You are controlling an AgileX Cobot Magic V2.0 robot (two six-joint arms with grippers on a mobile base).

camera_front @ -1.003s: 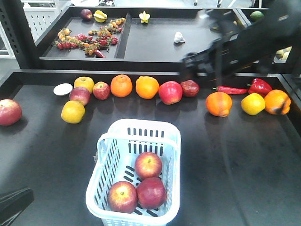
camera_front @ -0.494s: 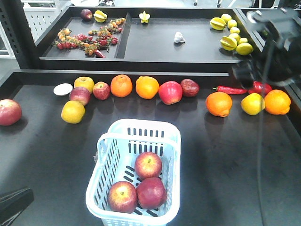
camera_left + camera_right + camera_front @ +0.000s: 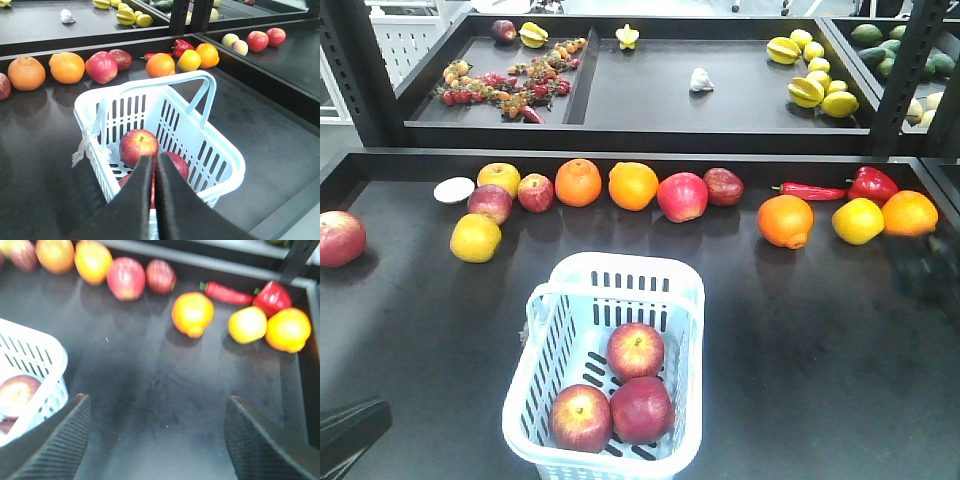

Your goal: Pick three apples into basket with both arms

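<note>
The left tool [image 3: 153, 200] has its fingers pressed together and empty, hanging over the surface left of the basket. The right tool [image 3: 155, 440] is spread wide, gripping nothing, above bare surface [image 3: 820, 350] at the basket's 3 o'clock. Three apples [image 3: 636, 351] lie inside the basket (two in front, one behind). The task looks complete; other fruit lines the surface at 12 o'clock.
</note>
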